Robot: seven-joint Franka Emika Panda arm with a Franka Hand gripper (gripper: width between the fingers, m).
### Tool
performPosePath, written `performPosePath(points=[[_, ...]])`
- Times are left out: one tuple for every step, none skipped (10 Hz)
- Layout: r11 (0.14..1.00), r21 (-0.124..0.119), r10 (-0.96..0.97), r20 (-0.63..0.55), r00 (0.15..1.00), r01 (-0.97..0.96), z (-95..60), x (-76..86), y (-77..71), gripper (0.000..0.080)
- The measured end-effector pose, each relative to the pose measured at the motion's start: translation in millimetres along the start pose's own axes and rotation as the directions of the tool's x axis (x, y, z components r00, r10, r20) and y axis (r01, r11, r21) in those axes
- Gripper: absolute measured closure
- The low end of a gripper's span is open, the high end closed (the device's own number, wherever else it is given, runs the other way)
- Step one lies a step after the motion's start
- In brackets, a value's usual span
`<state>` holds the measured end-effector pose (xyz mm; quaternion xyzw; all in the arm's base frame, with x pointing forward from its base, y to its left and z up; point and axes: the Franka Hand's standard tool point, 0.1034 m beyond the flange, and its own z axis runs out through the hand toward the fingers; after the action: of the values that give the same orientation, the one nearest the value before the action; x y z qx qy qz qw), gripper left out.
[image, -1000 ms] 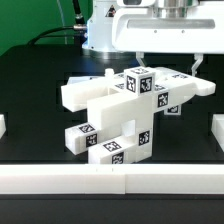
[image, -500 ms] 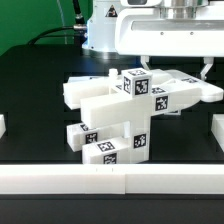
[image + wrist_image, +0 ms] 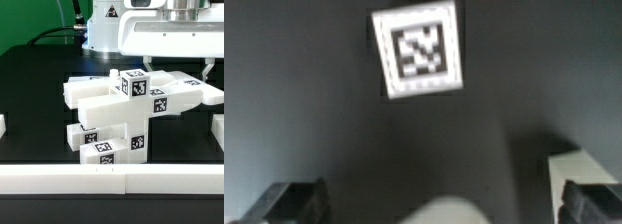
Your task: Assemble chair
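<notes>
The half-built chair (image 3: 125,110) is sitting mid-table, just behind the white front rail (image 3: 110,180). Behind the chair, the gripper (image 3: 172,62) is hanging with fingers spread, holding nothing. A tagged bar (image 3: 185,95) is jutting toward the exterior view's right; a careless descent risks knocking it askew.

chair (image 3: 120,115) on table (image 3: 30,85), pincer (image 3: 170,64) behind

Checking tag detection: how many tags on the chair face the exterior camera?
At least 7 on the chair, including two on the top cube, one on the bar at the exterior view's right, one on the upright post, three on the low blocks in front. More may be hidden on far faces.
</notes>
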<state>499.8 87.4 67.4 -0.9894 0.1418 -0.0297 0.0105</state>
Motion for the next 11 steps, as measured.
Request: performPosePath(points=[[1.0, -0.005, -0.008, 0.007, 1.0, 0.008, 2.8, -8.6, -1.0, 0.0151], [1.0, -0.009, -0.019, 0.009, 1.0, 0.019, 6.6, -16.6, -3.8, 0.0151], [1.0, -0.009, -0.017, 0.007, 1.0, 0.017, 5.9, -14.2, -2.8, 0.0151], [1.0, -0.009, -0.016, 0.006, 1.0, 0.016, 6.0, -13.6, -2.1, 0.0151], [1.0, -0.01, -0.016, 0.007, 1.0, 0.016, 6.5, -14.0, -2.1, 0.0151], [1.0, -0.011, -0.016, 0.008, 1.0, 0.017, 7.6, -15.0, -2.1, 0.0151], [1.0, -0.013, -0.022, -0.01, 1.0, 0.022, 12.4, -20.8, -3.4, 0.0151], [0.999, -0.018, -0.028, -0.008, 1.0, 0.028, 17.0, -27.2, -1.9, 0.0151], [0.999, -0.022, -0.031, -0.004, 0.999, 0.031, 19.5, -28.4, 0.1, 0.0151], [0.999, -0.027, -0.033, -0.006, 0.999, 0.033, 22.9, -29.0, 2.4, 0.0151], [0.999, -0.033, -0.036, -0.012, 0.999, 0.036, 28.2, -30.3, 4.7, 0.0151]])
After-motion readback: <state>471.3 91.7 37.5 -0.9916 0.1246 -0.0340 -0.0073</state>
